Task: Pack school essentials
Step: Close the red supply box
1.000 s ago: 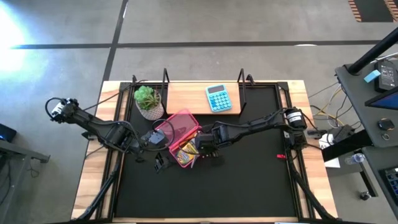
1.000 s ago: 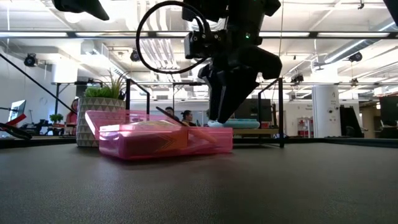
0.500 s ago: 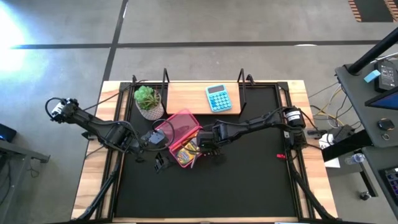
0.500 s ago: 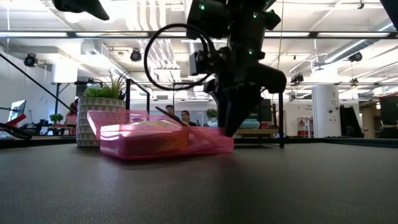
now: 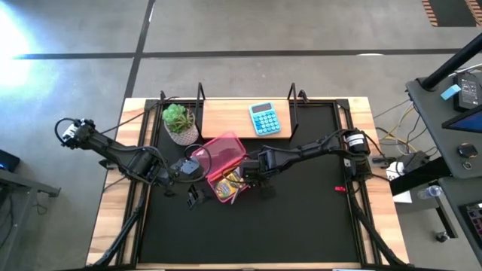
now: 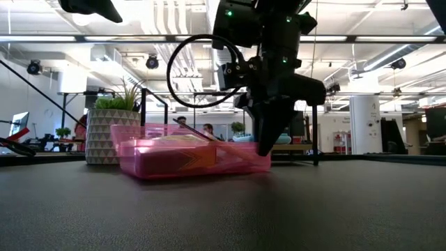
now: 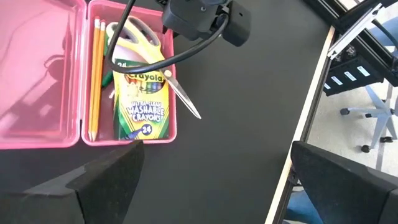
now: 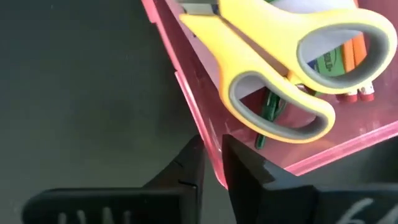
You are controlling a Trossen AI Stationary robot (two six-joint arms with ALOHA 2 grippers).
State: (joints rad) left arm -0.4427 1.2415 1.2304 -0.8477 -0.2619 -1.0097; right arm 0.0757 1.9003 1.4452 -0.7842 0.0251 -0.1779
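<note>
An open pink pencil box (image 5: 220,154) lies flat on the black mat; its lid is folded out beside the base. In the base (image 7: 127,134) lie two orange pencils (image 7: 96,68), a crayon box (image 7: 144,102) and yellow-handled scissors (image 8: 292,68), whose blades (image 7: 185,101) stick out over the long wall. My right gripper (image 8: 212,158) stands at the base's corner by the scissor handles, shut on the wall. My left gripper (image 7: 221,186) hovers open just near of the box and touches nothing. My right gripper pinches the base's long outer wall (image 8: 208,146) at the corner by the scissor handles, with one finger (image 8: 245,171) inside the box and the other outside. The fingers come from above, pointing down (image 6: 265,148). The box rests flat on the mat.
A potted green plant (image 5: 179,123) stands just far-left of the box. A light-blue calculator (image 5: 264,118) lies on the wooden board (image 5: 226,120) at the far edge. The black mat (image 5: 301,218) spreads out near and right of the box.
My right gripper has come down at the box's corner and shut on its wall. The box has slid a little toward the table's right. My left gripper has kept still and open.
</note>
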